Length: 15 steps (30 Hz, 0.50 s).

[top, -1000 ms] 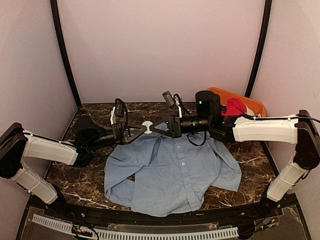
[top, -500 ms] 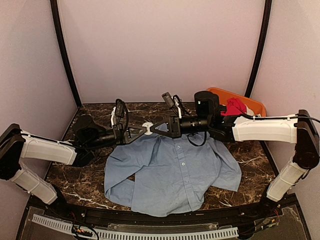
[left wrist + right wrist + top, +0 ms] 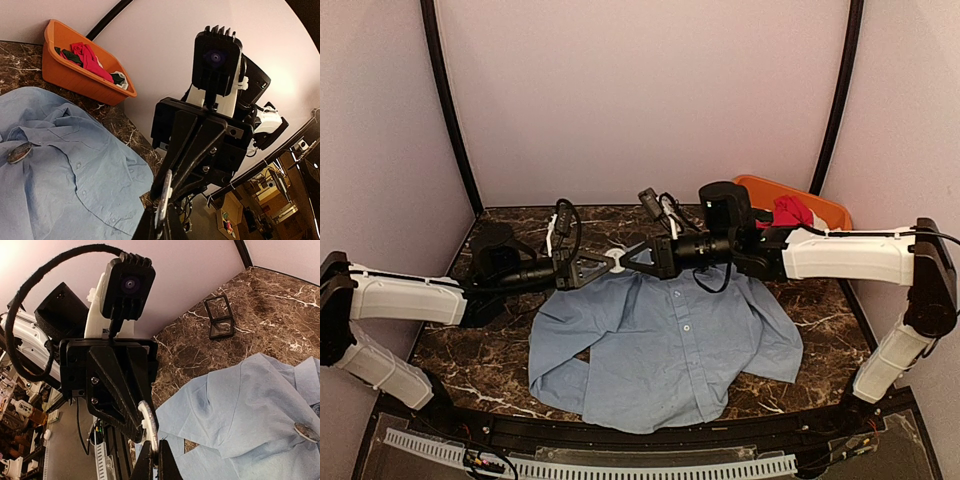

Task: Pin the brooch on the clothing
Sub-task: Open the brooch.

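Note:
The light blue shirt (image 3: 670, 340) lies spread on the marble table, collar to the back. The brooch, a small dark round disc (image 3: 19, 152), lies on the shirt near the collar. It also shows in the right wrist view (image 3: 306, 431); I cannot make it out in the top view. My left gripper (image 3: 603, 265) and right gripper (image 3: 628, 260) meet tip to tip above the collar. Both are shut on the rim of one small white round disc (image 3: 614, 262), held edge-on in the air (image 3: 164, 197) (image 3: 149, 425).
An orange bin (image 3: 825, 212) with a red garment (image 3: 790, 213) stands at the back right corner. A small black open frame (image 3: 220, 317) lies on the table at the back left. Curved black poles and pale walls close in the sides and back.
Both grippers have sunk slightly with the white disc between them. The shirt has not moved.

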Tool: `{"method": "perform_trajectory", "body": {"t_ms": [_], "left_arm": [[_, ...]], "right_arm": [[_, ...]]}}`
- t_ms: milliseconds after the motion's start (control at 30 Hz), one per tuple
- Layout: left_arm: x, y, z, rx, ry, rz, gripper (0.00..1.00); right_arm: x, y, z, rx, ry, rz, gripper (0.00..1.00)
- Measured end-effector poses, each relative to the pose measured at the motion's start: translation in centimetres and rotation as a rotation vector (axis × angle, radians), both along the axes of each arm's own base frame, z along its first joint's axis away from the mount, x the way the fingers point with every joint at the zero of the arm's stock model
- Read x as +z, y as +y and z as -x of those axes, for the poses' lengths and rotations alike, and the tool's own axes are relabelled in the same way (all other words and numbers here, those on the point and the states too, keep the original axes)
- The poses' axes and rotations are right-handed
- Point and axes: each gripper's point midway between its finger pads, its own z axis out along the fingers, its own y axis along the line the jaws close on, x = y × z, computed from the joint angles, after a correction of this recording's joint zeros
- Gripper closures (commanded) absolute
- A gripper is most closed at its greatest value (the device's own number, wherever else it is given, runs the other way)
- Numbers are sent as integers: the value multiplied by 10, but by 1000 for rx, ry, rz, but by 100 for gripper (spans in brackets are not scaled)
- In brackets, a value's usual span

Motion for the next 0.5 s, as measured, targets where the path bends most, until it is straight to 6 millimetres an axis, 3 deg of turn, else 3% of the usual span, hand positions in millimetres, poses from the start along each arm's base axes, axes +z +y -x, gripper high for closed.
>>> {"method": "perform_trajectory", "body": {"t_ms": [200,500], "left_arm": [[-15,-2,-4,5,57,-20,73],[-16,-1,-2,-3,85,33,66]], "right_arm": [[-7,2,3,-9,-34,45,100],[-5,4,4,-5,-49,39,100]]}}
